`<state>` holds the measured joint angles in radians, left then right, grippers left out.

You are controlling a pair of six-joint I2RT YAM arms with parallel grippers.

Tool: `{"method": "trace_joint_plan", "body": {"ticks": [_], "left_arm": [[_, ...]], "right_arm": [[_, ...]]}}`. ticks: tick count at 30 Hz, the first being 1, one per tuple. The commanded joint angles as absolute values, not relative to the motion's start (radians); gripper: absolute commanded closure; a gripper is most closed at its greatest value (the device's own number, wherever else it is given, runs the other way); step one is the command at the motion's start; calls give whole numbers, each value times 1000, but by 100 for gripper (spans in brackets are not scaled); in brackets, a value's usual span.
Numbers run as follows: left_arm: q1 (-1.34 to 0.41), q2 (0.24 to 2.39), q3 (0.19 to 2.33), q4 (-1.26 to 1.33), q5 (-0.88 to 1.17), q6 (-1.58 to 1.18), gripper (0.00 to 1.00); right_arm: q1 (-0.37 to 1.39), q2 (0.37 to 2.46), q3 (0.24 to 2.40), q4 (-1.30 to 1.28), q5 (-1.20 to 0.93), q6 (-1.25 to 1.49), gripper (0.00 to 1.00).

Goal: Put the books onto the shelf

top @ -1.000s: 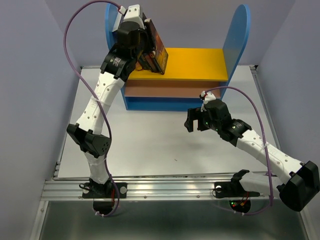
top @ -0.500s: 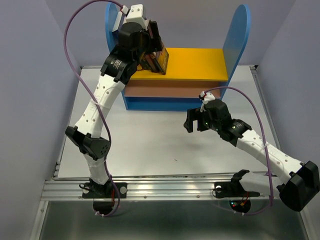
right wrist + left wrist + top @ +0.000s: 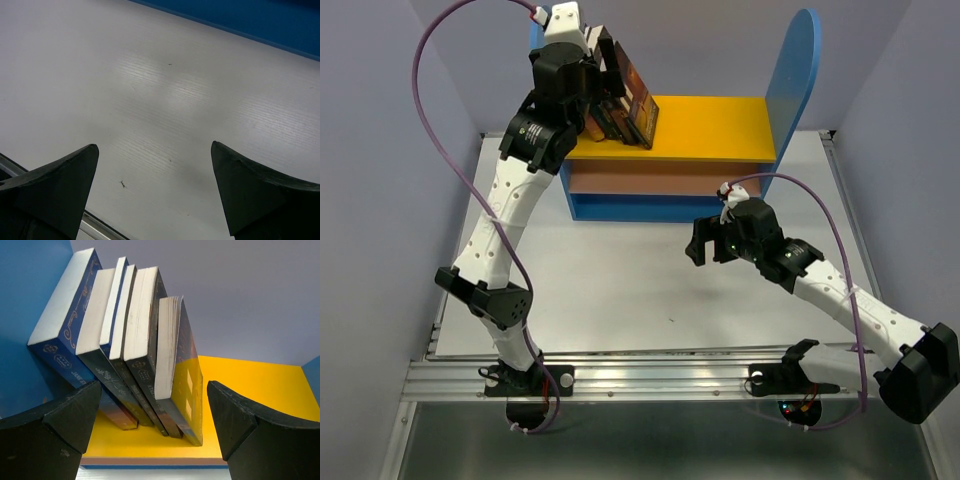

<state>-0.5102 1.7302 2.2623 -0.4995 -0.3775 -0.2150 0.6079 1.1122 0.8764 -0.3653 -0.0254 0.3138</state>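
Yellow shelf board (image 3: 250,385), books (image 3: 145,340) leaning beyond wide-open left pincer (image 3: 155,386), right pincer (image 3: 155,147) open above table (image 3: 175,90)

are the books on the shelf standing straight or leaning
Leaning. In the left wrist view the books tilt together as a row, tops toward the blue side panel, bottom edges on the yellow board.

Paper books, painted shelf, matt black fingers

Ahead of the left gripper (image 3: 154,390), between its matt black plastic fingers (image 3: 240,430), the books (image 3: 145,350) show rough cream paper edges and smooth, slightly glossy covers. The shelf (image 3: 250,385) under them looks smooth and painted, with a soft sheen. Below the right gripper (image 3: 155,150), the table (image 3: 165,95) is white, finely grained and half-matt. The rail (image 3: 650,380) at its near edge is brushed metal.
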Motion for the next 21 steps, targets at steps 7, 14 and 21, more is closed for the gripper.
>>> {"method": "trace_joint_plan", "body": {"ticks": [7,14,21], "left_arm": [[-708,1559,2027,-385,-302,-129,1],[-804,1630,1997,-363,-232,-146,1],[-805,1837,2201,-434,-276,-152,1]], "right_arm": [[601,1022,876,-316,24,331,0],[601,948,836,-345,64,351,0],[601,905,833,-388,141,377,0]]}}
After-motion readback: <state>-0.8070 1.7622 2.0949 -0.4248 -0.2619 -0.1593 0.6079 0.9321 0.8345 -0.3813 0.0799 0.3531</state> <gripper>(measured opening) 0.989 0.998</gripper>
